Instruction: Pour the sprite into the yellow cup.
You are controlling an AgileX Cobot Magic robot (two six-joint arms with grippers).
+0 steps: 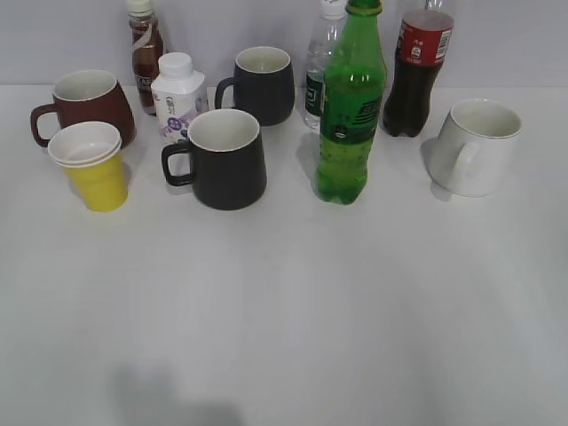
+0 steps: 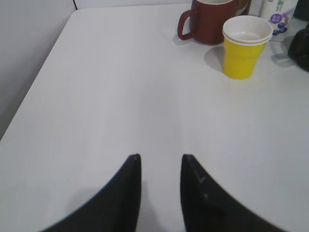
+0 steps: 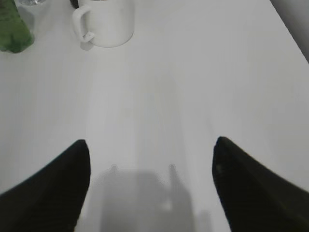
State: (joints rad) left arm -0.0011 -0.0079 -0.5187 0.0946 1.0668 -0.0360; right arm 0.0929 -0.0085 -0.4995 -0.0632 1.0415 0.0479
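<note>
On a white tabletop (image 1: 284, 311) against a pale wall, the yellow cup (image 1: 95, 167) sits at the left of the frame and the sprite (image 1: 350, 105) right of centre, capped. Our left gripper (image 2: 160, 166) has its fingers narrowly apart; our right gripper (image 3: 152, 154) is spread wide. We should grasp the sprite mid-body and keep it upright.

green sprite bottle (image 1: 350, 106) upright, capped, centre-right. yellow cup (image 1: 92, 163) upright, far left, well apart.
</note>
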